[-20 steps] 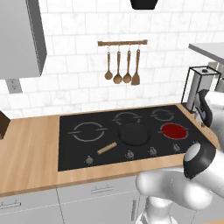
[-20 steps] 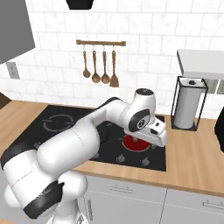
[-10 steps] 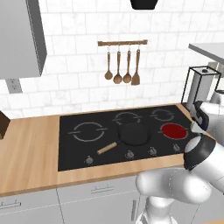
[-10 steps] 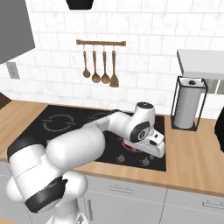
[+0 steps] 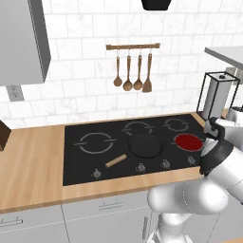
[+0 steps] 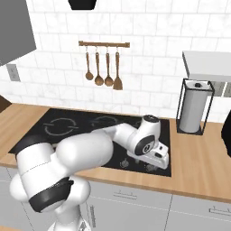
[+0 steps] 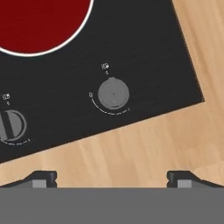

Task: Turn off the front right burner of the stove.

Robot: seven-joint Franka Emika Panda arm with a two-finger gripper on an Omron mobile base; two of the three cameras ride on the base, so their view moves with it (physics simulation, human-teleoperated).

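Gripper [image 7: 112, 178] hovering over the front right corner of the stove [image 5: 85, 159], fingers spread wide and holding nothing.

In the hand view the front right burner [image 7: 39, 22] glows as a solid red disc at 11 o'clock. A round grey knob [image 7: 113, 93] sits near the centre, just above the gap between the fingertips [image 7: 43, 178], and a second knob [image 7: 12, 125] lies at 9 o'clock. Wooden counter [image 7: 144, 148] runs along the glass edge. From the left base view the lit burner sits at 3 o'clock of the black frying pan [image 5: 144, 145].
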